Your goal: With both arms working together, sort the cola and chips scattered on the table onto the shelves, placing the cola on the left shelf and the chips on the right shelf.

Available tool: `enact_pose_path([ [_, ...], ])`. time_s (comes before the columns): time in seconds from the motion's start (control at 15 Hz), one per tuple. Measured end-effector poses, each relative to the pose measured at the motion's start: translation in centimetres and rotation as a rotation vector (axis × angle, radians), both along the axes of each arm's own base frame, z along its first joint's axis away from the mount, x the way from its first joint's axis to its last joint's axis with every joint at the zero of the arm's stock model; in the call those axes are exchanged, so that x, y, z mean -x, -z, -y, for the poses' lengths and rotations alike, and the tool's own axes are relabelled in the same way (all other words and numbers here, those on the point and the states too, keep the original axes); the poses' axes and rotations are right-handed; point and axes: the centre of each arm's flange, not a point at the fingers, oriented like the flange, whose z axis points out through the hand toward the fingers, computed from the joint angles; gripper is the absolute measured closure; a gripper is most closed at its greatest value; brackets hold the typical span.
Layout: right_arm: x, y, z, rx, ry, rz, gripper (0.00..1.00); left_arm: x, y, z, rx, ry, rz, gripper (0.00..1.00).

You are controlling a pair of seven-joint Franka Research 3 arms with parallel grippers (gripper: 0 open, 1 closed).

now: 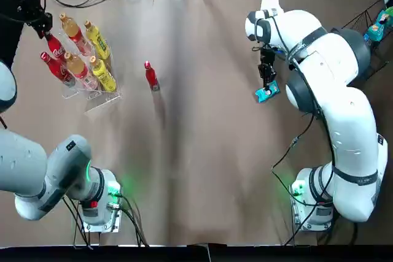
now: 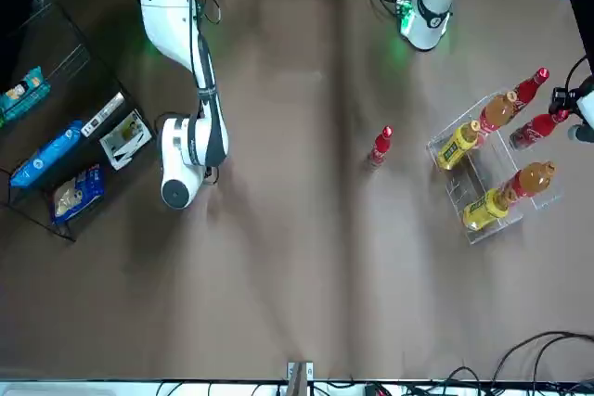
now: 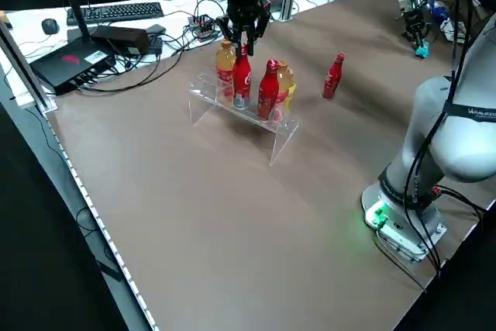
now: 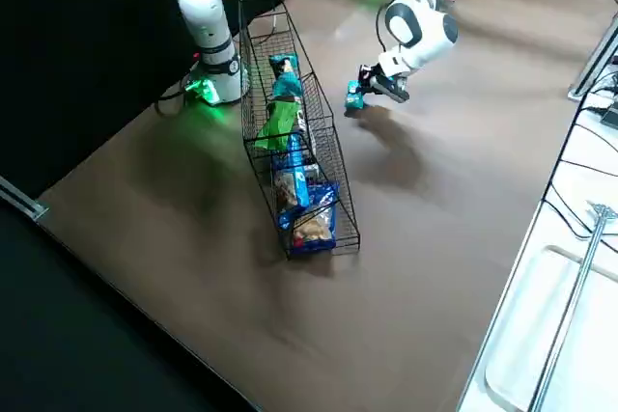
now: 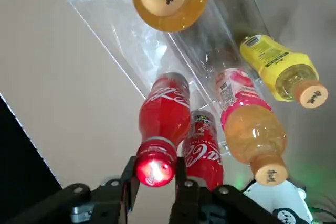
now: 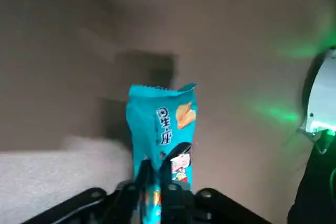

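Chips nearly done: green packet (image 4: 278,125) and a teal one (image 4: 287,81) are in the wire basket (image 4: 251,142), last teal packet (image 6: 160,119) pinched in the right claw (image 6: 155,174) over the table (image 1: 209,151). Left claw (image 5: 156,174) pinches one cola (image 5: 165,106) at the clear rack (image 5: 118,38), second cola (image 5: 202,156) in, third (image 1: 152,78) still needs shelving.

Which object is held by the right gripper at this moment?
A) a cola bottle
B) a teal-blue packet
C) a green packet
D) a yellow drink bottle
B: the teal-blue packet is pinched between the fingers of the right gripper, above the table.
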Motion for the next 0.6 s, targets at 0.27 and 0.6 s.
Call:
enact_pose_path([
  [0.27,-1.6,-1.3,0.5,0.001,0.023,0.035,0.96,0.1,-0.3,0.1,-0.005,0.001,0.005,0.40],
  [0.6,-7.0,-11.6,4.7,-0.005,0.053,0.058,0.96,-0.3,-1.8,0.4,-0.018,0.007,0.037,0.00],
])
